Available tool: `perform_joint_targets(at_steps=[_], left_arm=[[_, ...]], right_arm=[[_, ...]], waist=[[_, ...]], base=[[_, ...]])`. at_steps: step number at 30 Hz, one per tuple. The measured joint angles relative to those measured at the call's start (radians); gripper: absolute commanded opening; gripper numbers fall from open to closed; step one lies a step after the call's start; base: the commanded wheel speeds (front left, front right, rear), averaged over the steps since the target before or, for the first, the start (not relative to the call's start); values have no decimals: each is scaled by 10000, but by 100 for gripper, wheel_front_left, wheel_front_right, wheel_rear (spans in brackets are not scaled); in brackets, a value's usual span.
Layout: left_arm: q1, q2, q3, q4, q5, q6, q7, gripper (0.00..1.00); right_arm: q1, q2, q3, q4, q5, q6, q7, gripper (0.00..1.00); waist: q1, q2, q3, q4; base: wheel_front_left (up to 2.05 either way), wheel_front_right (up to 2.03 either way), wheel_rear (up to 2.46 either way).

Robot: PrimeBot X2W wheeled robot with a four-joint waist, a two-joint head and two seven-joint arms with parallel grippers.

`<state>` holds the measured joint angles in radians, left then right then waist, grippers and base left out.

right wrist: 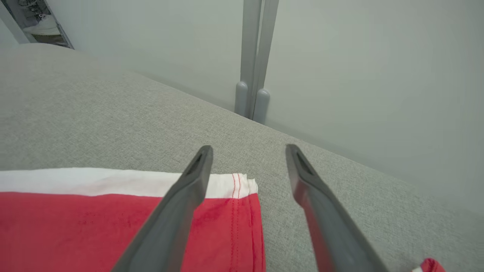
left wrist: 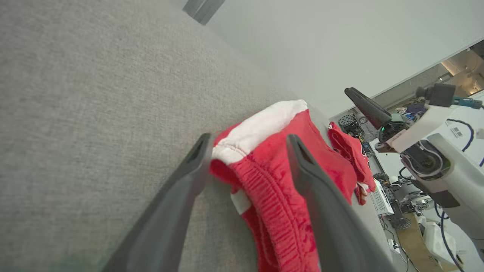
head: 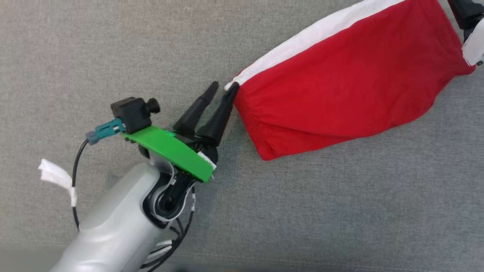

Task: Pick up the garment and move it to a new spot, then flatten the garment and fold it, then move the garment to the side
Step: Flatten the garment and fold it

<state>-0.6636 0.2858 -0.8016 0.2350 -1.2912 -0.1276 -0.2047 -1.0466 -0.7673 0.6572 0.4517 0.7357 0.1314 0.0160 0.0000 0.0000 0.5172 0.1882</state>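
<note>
The garment (head: 340, 83) is red with a white stripe and lies folded on the grey fabric surface (head: 113, 49), running from the middle to the upper right. My left gripper (head: 225, 86) is open at its left end, one fingertip touching the white corner. In the left wrist view the gathered red waistband (left wrist: 264, 189) lies between the open fingers of the left gripper (left wrist: 249, 139). My right gripper (head: 467, 17) sits at the garment's far right end. The right wrist view has the right gripper (right wrist: 249, 148) open just above the hem corner (right wrist: 242, 211), holding nothing.
A white tape tag (head: 56, 177) hangs from the left arm's cable. Beyond the surface's far edge stand a pale wall and a grey post (right wrist: 253, 75). Past its right edge, lab equipment (left wrist: 397, 196) clutters the floor. Bare grey fabric surrounds the garment.
</note>
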Motion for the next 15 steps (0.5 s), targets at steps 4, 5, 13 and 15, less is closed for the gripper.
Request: perform_joint_targets(at_steps=[4,5,13,15], left_arm=[[398,169,330,128,997,456,-476,100],[609,173,451,104,1354,639,-529,100],[2853,-341,2408,-951,5490,2209,-575,100],[3426,-587,2861,-1114,6362,2429,-575,100]], right_arm=[[522,159,203,111,132,0,-922,100],[711,221,270,134,174,0,-1181,100],[2351,646,320,385,384,0,-2487,100],[2793,773,234,408,384,0,-2625,100]], waist=[[0,0,-395,-137],[0,0,-525,-184],[0,0,-1669,-536],[0,0,-1977,-617]], base=[[0,0,0],[0,0,0],[0,0,0],[0,0,0]])
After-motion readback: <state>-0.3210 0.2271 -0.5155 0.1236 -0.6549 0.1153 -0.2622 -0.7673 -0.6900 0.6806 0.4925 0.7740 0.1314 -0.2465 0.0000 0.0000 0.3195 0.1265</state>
